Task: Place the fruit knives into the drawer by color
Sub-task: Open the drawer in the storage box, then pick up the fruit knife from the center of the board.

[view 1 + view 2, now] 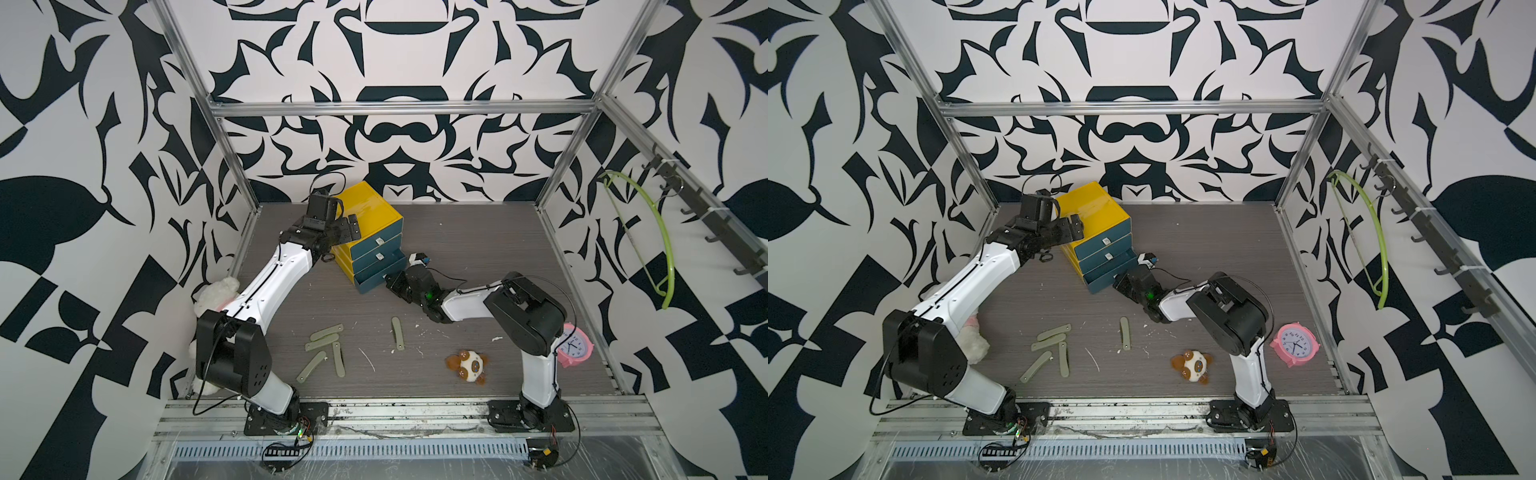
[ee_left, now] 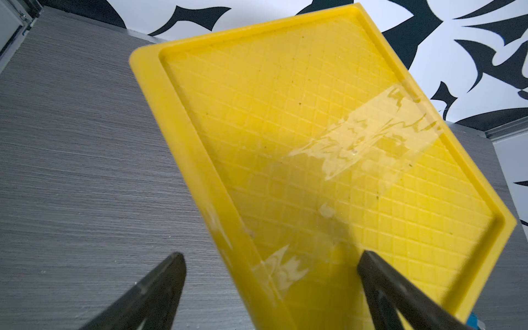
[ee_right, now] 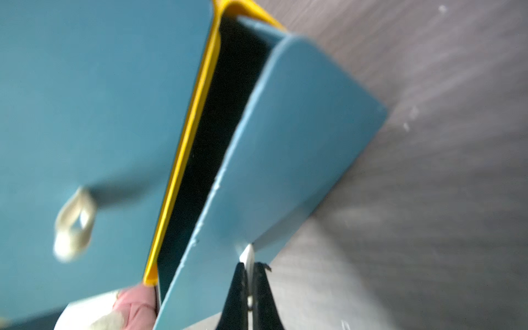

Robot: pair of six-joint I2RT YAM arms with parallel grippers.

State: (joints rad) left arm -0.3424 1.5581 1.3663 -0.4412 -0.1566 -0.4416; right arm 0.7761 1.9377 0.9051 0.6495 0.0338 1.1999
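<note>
The cell is enclosed by black-and-white patterned walls point(image 1: 395, 145) on an aluminium frame point(image 1: 399, 109), with a grey wood-grain tabletop point(image 1: 478, 241) as the work surface.

The small cube-shaped yellow plastic cabinet point(image 1: 370, 203) is set askew toward the rear of the tabletop. Its lowest dark teal drawer point(image 1: 376, 282) is drawn partly out, and the two above are shut. The right gripper point(image 3: 249, 268) is closed tight on that drawer's small silver pull tab point(image 3: 248, 253). The left gripper point(image 2: 270, 257) is spread wide over the cabinet's top edge and grips nothing; contact with the top cannot be confirmed. Five slim olive-green plastic fruit knives point(image 1: 322, 345) lie flat on the tabletop nearer the arm bases, well apart from the cabinet. None is seen in the drawer.

Risks noted:
- The tab is held only by a thin fingertip pinch and may slip out under a pull.
- The cabinet is not clamped, so it is judged liable to be dragged or turned with the drawer.
- An over-long pull could bring the drawer right out.
- Four knives lie close together, so two may be taken at once.

The tabletop is littered with small white scraps. A brown-and-white plush toy point(image 1: 467, 365), a round pink clock point(image 1: 1295, 338) and a white plush point(image 1: 216, 293) are also present. A green hanger point(image 1: 669, 257) hangs at the side wall.
</note>
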